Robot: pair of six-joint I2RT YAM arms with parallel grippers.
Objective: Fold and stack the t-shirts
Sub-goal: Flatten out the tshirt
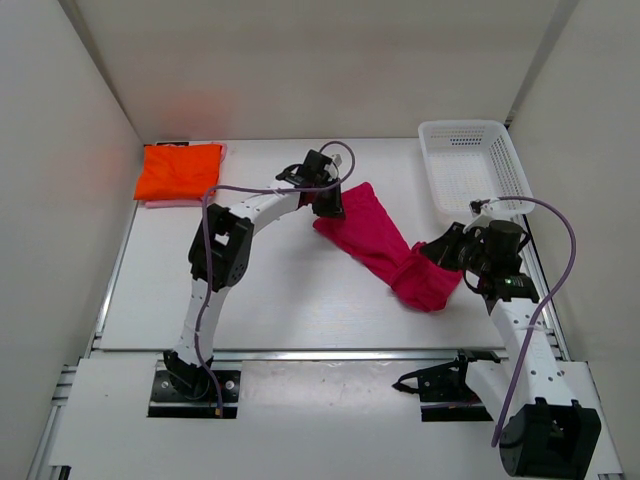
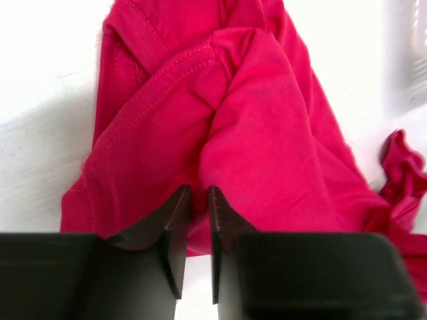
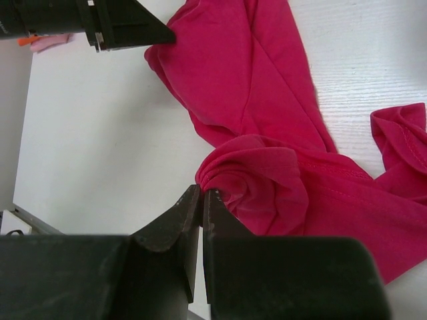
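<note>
Magenta shirt (image 1: 372,232) lies crumpled in a diagonal strip across the table (image 1: 280,290), centre-right, not folded. Its far end is at the L jaws, its near end bunched at the R jaws.

Orange shirt (image 1: 178,170) is folded in the far-left corner, on top of the pink shirt (image 3: 52,44), of which only a thin edge shows. White mesh basket (image 1: 475,170) is at far right, apart from the magenta cloth and just beyond the R arm.

L gripper (image 2: 199,193): jaws narrow w/ a thin slit, tips over the shirt's edge. Can't tell if cloth is pinched or just lying behind.

R gripper (image 3: 202,193): jaws closed, tips against a gathered fold. Pinch itself is hard to make out.

Wrist views crop the shirt, and the arms cover part of it from above.
</note>
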